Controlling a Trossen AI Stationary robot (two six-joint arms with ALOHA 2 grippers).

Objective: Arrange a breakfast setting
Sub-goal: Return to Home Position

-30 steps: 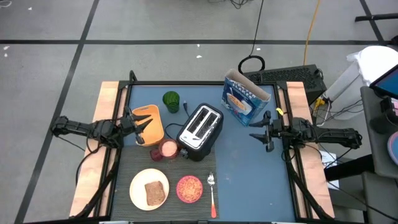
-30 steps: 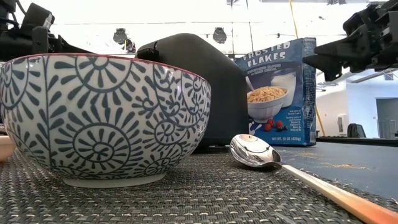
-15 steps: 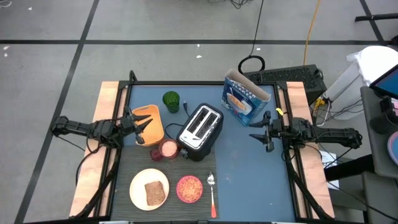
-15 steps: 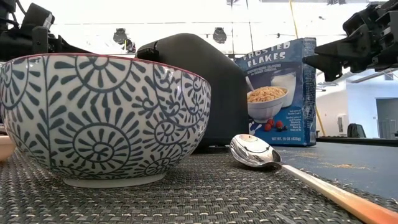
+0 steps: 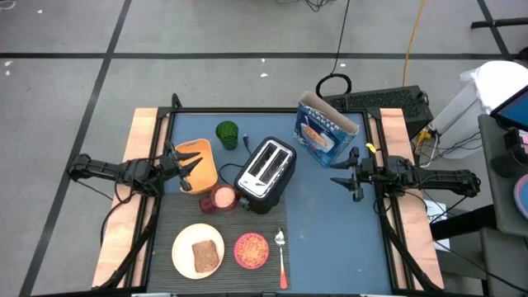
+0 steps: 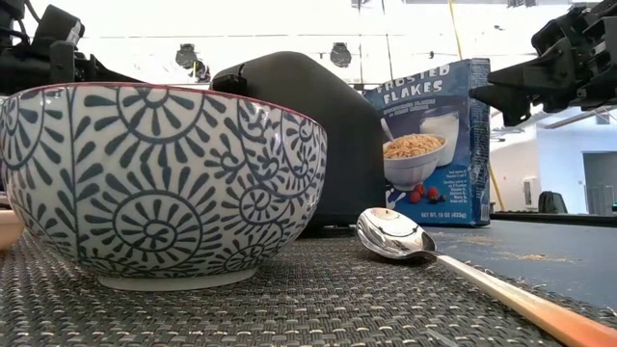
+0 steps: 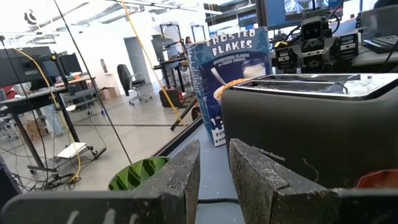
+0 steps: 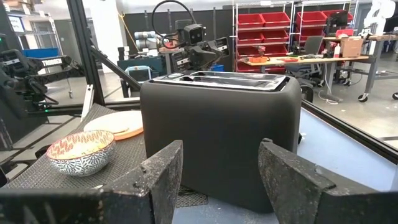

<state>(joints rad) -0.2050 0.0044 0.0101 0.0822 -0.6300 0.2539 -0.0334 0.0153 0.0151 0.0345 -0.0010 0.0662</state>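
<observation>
Plate (image 5: pixel 182 244), bowl (image 5: pixel 236 251), spoon (image 5: pixel 281 256) laid before the toaster (image 5: pixel 266 173); judged complete.
Left gripper (image 5: pixel 183 162) (narrow gap), right gripper (image 5: pixel 345 177) (wide gap) are parked empty, flanking it.

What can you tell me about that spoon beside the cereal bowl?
The spoon has a shiny metal bowl and a slim red-orange handle. It lies flat at the right edge of the dark woven mat, right of the cereal bowl but apart from it, metal end toward the toaster, handle toward the table's front. Only the mat touches it.
</observation>
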